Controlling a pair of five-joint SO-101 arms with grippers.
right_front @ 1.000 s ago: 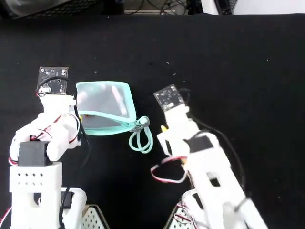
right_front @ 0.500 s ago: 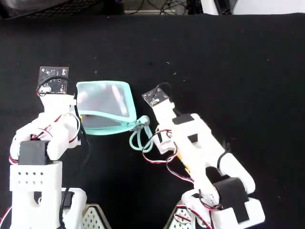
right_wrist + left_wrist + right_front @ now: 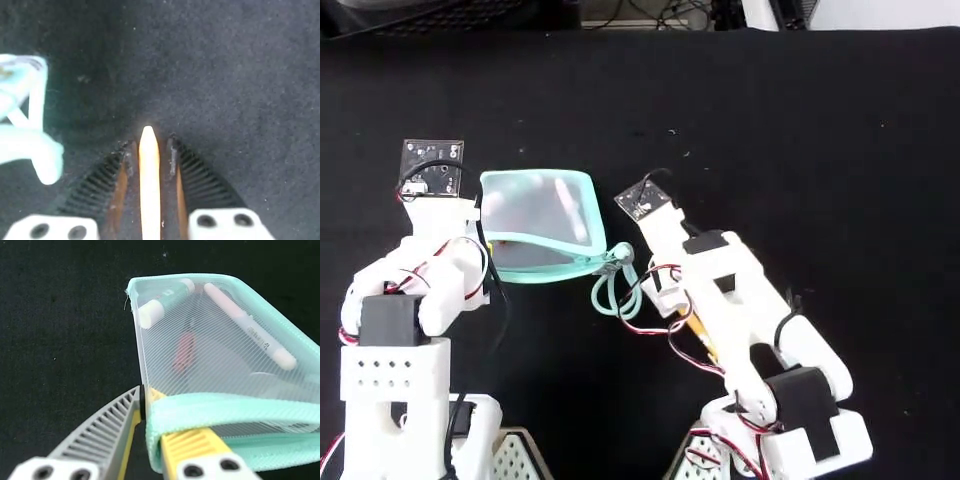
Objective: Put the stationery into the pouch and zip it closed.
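Left wrist view: we see the mesh pouch point(image 3: 210, 355) holding a white pen point(image 3: 245, 325), a white-capped stick point(image 3: 152, 312) and a red item point(image 3: 184, 352).
The left gripper point(image 3: 145, 397) is clamped on the pouch's edge. The pouch is held above the black table point(image 3: 800, 150) between the arms. The right gripper point(image 3: 149, 142) straddles a yellow pencil point(image 3: 148, 175) near the cord loop point(image 3: 615, 295).

high camera looks down; wrist cameras sit close, all sharing the pouch point(image 3: 535, 225).
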